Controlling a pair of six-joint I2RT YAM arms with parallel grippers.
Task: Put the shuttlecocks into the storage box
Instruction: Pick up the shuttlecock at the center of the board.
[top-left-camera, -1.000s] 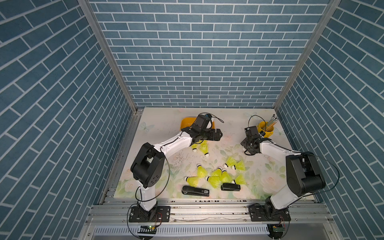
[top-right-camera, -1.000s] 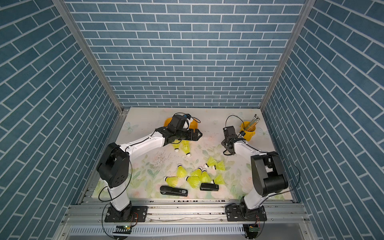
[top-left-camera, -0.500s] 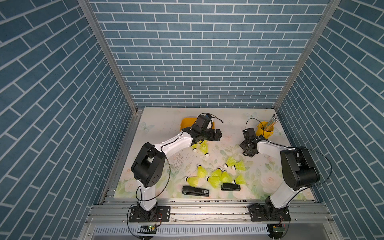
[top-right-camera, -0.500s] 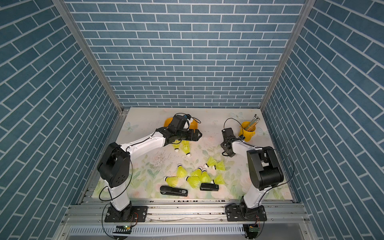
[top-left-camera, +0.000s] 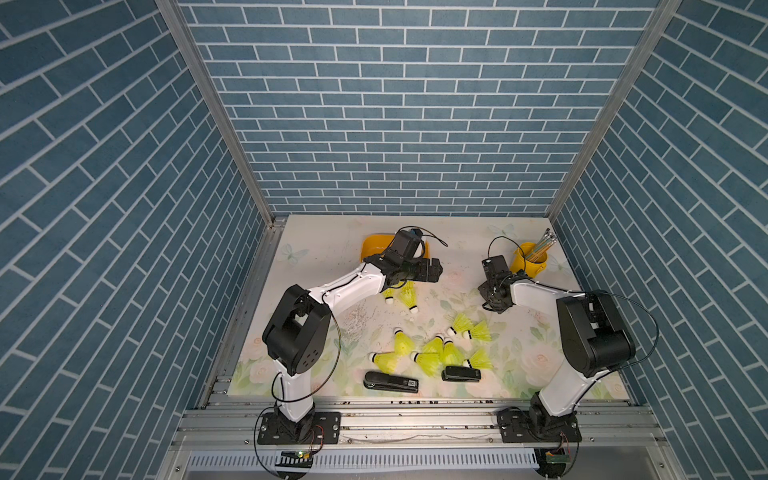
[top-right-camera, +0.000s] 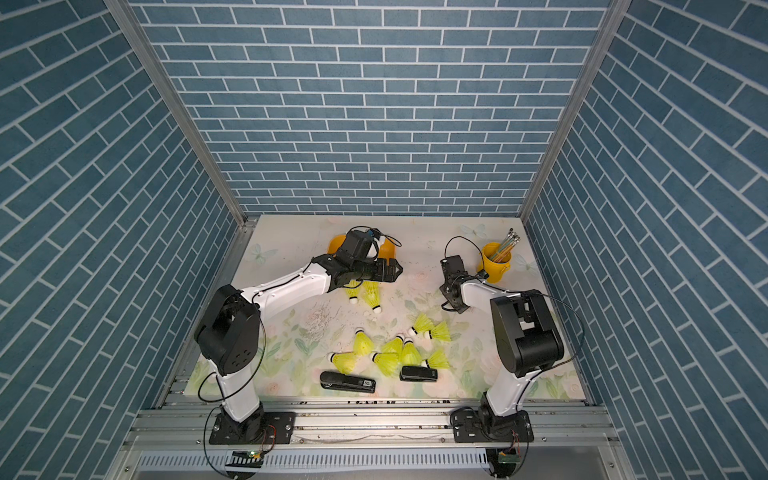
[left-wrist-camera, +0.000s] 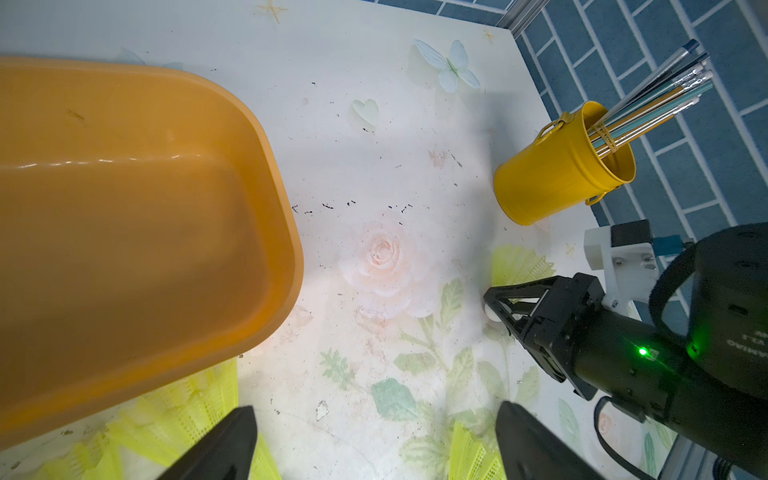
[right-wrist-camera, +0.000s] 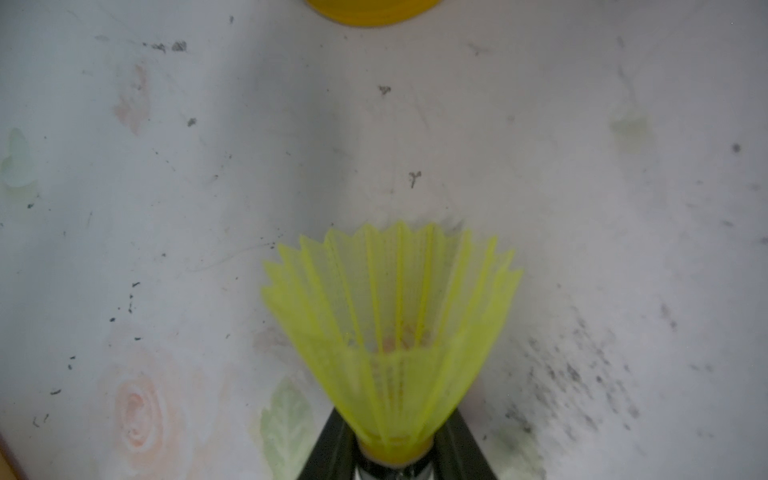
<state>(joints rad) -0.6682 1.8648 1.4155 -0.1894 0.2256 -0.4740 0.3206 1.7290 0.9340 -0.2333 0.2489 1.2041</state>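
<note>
The right tool (right-wrist-camera: 395, 455) is clamped on one neon yellow-green plastic shuttlecock (right-wrist-camera: 390, 332), low over the floral tabletop (top-left-camera: 332, 249) and well apart from the shallow yellow-orange plastic storage box (left-wrist-camera: 297, 257). The left tool (left-wrist-camera: 374, 415) hangs spread wide and empty beside that box's rim.

The floral table (top-left-camera: 324, 249) is carrying the storage box (top-left-camera: 372, 247) at eleven o'clock, a pencil cup (top-left-camera: 524, 262) at one, shuttlecocks (top-left-camera: 432, 353) lying mid-table, staplers (top-left-camera: 390, 381) at six

My right gripper (right-wrist-camera: 395, 457) pinches a yellow-green shuttlecock (right-wrist-camera: 390, 332) at its narrow end, its skirt fanned out over the scuffed, flower-printed table (right-wrist-camera: 166, 208). The edge of a yellow cup (right-wrist-camera: 370, 10) shows beyond the skirt, well apart.
</note>
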